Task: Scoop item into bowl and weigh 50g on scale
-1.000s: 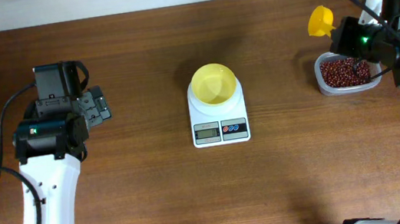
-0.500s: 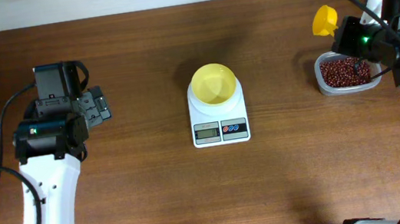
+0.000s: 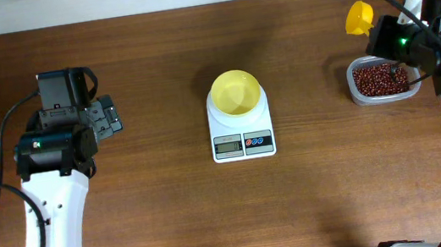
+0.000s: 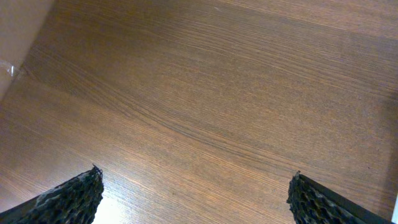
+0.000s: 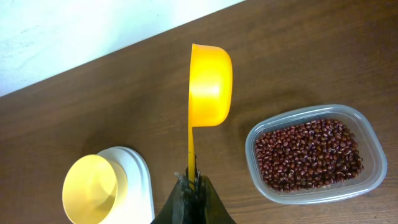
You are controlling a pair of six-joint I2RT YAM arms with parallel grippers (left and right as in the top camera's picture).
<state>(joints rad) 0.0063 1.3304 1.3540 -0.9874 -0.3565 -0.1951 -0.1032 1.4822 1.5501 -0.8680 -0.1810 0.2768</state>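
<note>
Wooden table (image 3: 165, 224), brown and grained, beneath both arms. White scale (image 3: 243, 144) well apart from either set of fingers, roughly midway between the two grippers in the overhead view, display and buttons along its front edge. Clear container (image 5: 311, 198) ahead and to the right of the right fingertips in the wrist view, flat on the wood and near them. Pale yellow bowl (image 3: 236, 92) upright on top of the scale, nothing visible inside, to the left of the right fingertips and farther off than the container. Yellow scoop (image 5: 210, 81) straight out beyond the right fingers, thin handle running up from between them, cup turned on edge with its inside hidden from the wrist camera, raised off the table beside the container and apart from it. Right gripper (image 5: 193, 182) clenched on the end of that handle. Left gripper (image 4: 194, 186) released, fingers spread wide with only bare wood between them, well apart from scale and bowl. Red-brown beans (image 5: 308, 155) in a loose layer inside the container, just right of the scoop's cup.
</note>
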